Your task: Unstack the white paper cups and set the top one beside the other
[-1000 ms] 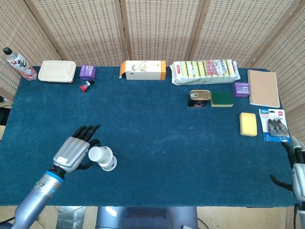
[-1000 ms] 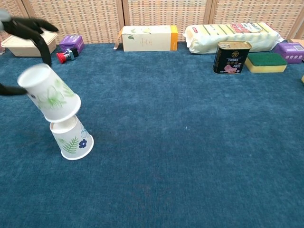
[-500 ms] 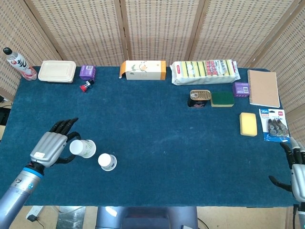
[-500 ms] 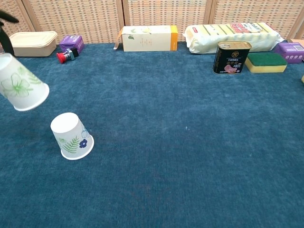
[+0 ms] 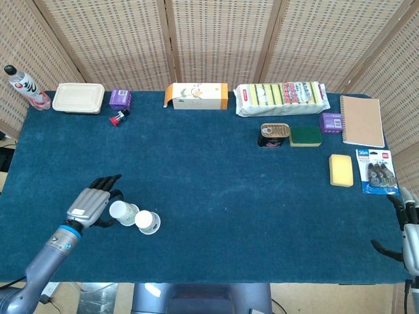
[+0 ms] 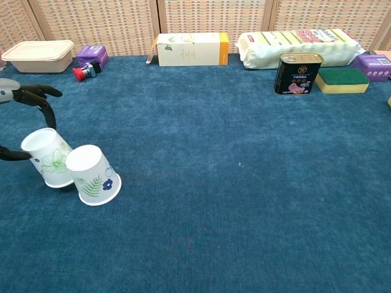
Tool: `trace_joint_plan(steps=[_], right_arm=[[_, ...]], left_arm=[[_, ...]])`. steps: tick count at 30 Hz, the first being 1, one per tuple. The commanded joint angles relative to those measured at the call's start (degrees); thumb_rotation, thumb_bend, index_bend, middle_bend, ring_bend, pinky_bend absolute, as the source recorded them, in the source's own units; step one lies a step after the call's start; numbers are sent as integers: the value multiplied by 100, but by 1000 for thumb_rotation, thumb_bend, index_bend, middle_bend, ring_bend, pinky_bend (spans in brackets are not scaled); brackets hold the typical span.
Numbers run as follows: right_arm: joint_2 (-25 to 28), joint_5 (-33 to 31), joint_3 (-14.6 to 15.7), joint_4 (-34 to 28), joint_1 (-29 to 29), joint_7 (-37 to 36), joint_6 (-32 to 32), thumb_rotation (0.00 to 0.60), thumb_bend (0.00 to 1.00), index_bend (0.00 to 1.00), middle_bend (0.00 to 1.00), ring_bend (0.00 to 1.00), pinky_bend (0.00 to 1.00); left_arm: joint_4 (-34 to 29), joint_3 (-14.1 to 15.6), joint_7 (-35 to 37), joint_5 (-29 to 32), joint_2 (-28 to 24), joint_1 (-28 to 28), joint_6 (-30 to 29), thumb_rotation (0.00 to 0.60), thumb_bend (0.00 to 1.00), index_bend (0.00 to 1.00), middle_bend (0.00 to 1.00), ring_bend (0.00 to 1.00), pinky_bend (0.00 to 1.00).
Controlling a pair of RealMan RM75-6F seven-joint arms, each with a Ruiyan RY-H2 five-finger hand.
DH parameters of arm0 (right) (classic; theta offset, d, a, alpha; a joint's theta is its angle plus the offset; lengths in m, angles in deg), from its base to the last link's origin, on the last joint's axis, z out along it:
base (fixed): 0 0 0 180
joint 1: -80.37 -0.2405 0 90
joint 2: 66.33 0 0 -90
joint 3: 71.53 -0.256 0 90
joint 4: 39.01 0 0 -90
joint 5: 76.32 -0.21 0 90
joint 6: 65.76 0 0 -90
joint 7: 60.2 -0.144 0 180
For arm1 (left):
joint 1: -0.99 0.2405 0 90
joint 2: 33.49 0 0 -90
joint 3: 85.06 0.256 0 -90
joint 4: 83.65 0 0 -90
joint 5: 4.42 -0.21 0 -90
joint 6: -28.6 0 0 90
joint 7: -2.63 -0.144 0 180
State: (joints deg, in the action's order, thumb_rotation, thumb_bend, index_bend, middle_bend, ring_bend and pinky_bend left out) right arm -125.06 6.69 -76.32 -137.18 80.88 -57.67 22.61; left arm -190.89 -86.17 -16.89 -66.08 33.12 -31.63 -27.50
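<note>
At the table's near-left corner: left hand (image 5: pixel 91 205) wraps the lifted cup (image 6: pixel 50 157), fingers (image 6: pixel 38 93) arched over its far side and thumb low on the near side; cup held upside down, base up, rim at or just on the cloth.
Placement state: lifted cup sits just beside the second cup (image 6: pixel 93 174), to its left; in the chest view their walls appear to touch. Contact between rim and blue tablecloth (image 5: pixel 209 196) cannot be confirmed from either view.
Step in hand: setting down and letting go.
Procedure: lower until the full rim seats flat; spread fingers and thumb evenly outward; lift the hand straight up and back toward the left edge.
Caution: paper cups are light; a dragging fingertip would likely tip the cup or push it into its neighbour. Judged risk is highest on the thumb side, where the cup leans slightly.
Right hand (image 5: pixel 410 237): at the table's near-right corner, holding nothing, fingers apart; well apart from both cups.
Far-left row: bottle (image 5: pixel 25 87), lidded container (image 5: pixel 78 97), purple box (image 5: pixel 120 99), small red item (image 5: pixel 118 119).
Far-centre row: carton (image 5: pixel 196 95), sponge multipack (image 5: pixel 281 98).
Right side: tin can (image 5: pixel 273 135), green scouring pad (image 5: pixel 305 135), notebook (image 5: pixel 362 121), yellow sponge (image 5: pixel 341 170), blister pack (image 5: pixel 378 171).
Obstructions: none near the cups; all other items lie well apart, so the withdrawal path to the left is free.
</note>
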Motion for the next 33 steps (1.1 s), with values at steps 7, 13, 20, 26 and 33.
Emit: trace_joint_plan(steps=[7,13,20,26,33], right_arm=[[27,3,-5,-2,6,-59,8,600,0,106,0,0,0],[31,34,5,-14,6,-58,14,600,0,106,0,0,0],[40,104,50,-36,6,-70,-2,600,0,106,0,0,0],[43,124,55,-37,11,-78,14,600,0,106,0,0,0],[1,181,49,45,-4,-49,43,600,0,106,0,0,0]], left_arm=[[-298,-14,-420,89,168,-154,-45,600,241,373,0,0,49],[-327,27,-718,218,259,-165,-213,600,242,373,0,0,49],[-301,84,-883,257,328,-139,-362,600,231,108,0,0,49],[-401,163,-615,-133,192,-4,-473,600,205,0,0,0,49],[37,305,180,-1473,115,780,-1802,600,191,0,0,0,49]])
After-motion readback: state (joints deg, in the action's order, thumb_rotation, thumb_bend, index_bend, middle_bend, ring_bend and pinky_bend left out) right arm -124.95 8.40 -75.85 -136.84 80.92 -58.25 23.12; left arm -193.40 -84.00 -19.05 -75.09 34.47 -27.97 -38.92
